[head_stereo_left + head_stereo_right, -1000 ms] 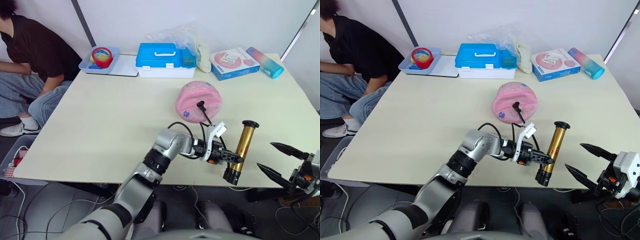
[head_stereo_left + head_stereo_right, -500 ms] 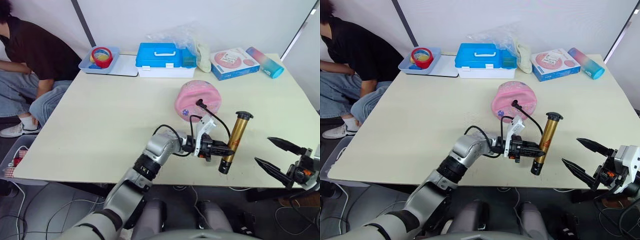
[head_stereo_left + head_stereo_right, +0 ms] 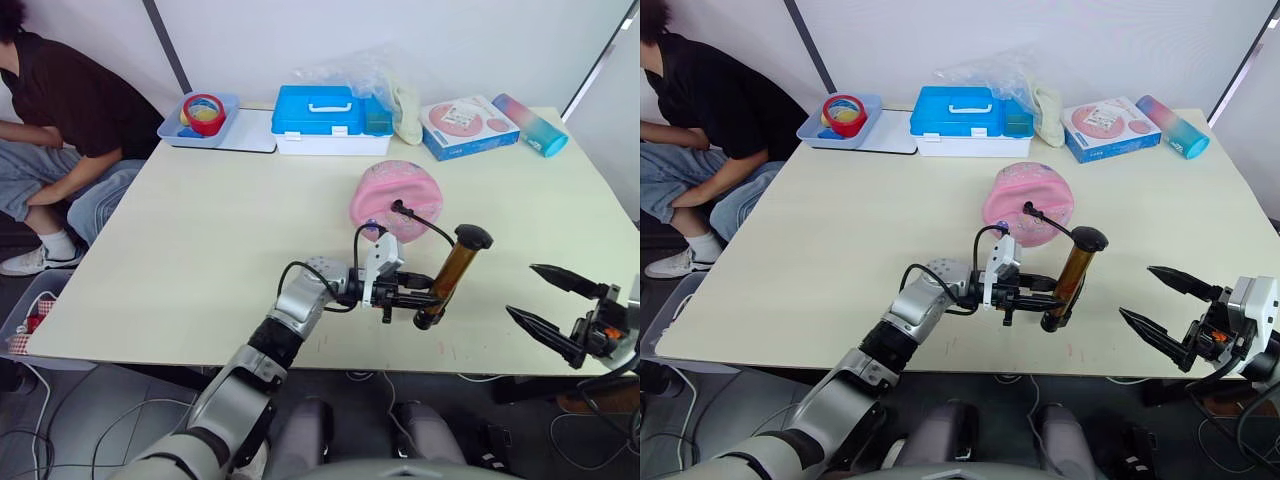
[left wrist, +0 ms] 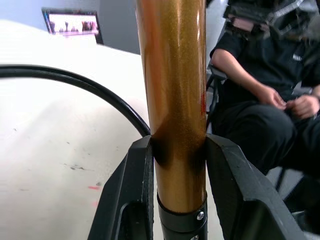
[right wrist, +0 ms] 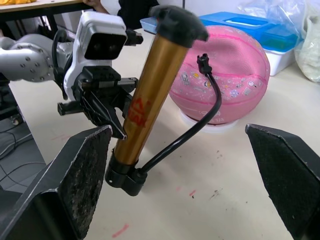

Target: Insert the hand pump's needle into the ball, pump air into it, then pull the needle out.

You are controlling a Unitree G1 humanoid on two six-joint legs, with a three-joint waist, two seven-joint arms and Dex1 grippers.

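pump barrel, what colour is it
Bronze-gold, with black end caps; the hand pump shows best in the right wrist view.

Lab-like room: bare worktable [image 3: 200, 230], blue toolbox [image 3: 330, 120], seated person [image 3: 70, 100].

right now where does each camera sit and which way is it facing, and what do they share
Left and right eye views: on the head, looking forward and down over the cream table; the left gripper and right gripper show.
Left wrist view: on the left wrist, looking along its black fingers, clamped on the bronze-gold metal hand pump; a seated person lies beyond.
Right wrist view: on the right wrist, between its open fingers, facing the pump and the pink rubber ball.
Shared: all views show the pump.
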